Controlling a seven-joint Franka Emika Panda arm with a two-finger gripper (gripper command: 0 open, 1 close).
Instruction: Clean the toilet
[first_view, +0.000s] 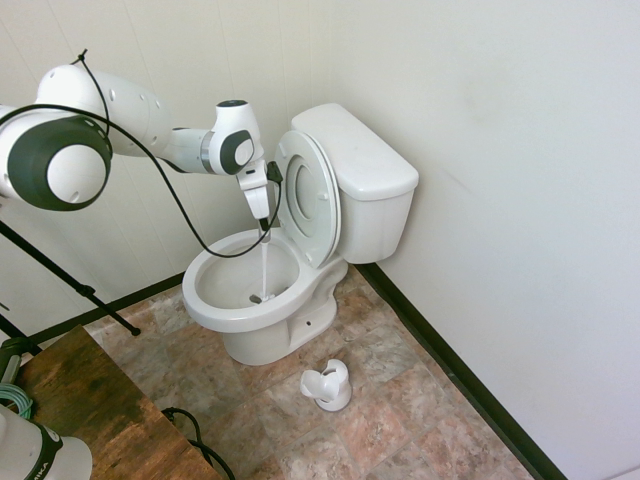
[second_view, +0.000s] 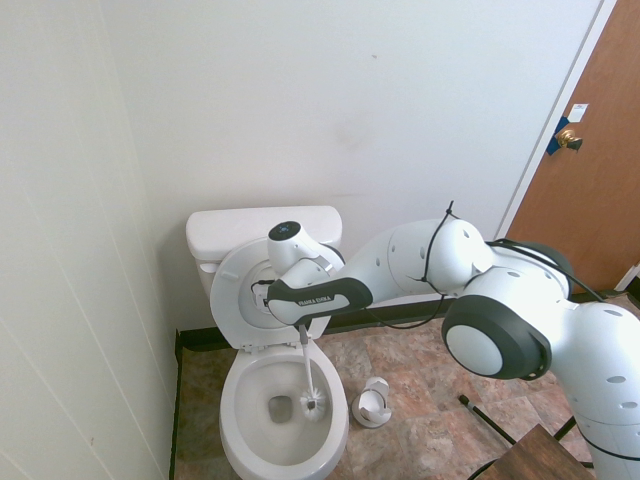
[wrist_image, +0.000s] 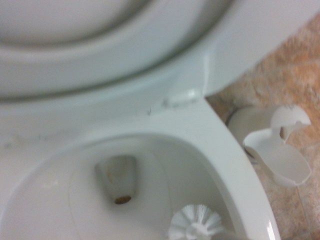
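- The gripper (first_view: 264, 226) points straight down over the open bowl of the toilet (first_view: 262, 300), its fingers closed tight on the top of the white handle of a toilet brush (second_view: 308, 385)
- The brush hangs straight below the gripper, and its bristle head sits low inside the bowl, near the wall on the side toward the brush holder; whether the bristles touch the ceramic cannot be made out
- In the second exterior view the fingers are hidden behind the hand, so the grip shows only in the first exterior view, and small there
- In the wrist view the brush head (wrist_image: 196, 224) is cut off by the picture's edge and the handle is out of sight; the picture is soft, with a dark outlet in the bottom of the bowl
- Seat and lid (first_view: 307, 195) stand raised just behind the gripper, leaning on the tank (first_view: 358, 165)
- The toilet stands directly under the gripper, in a corner of pale walls, on a floor (first_view: 400, 400) of mottled brown and tan tile with dark baseboard
- A small white brush holder (first_view: 327, 385) rests on the tile beside the toilet's base, well below the gripper
- A brown door (second_view: 590, 180) with a brass knob stands far off to the arm's side, and a wooden table (first_view: 90, 400) corner shows near the arm's base
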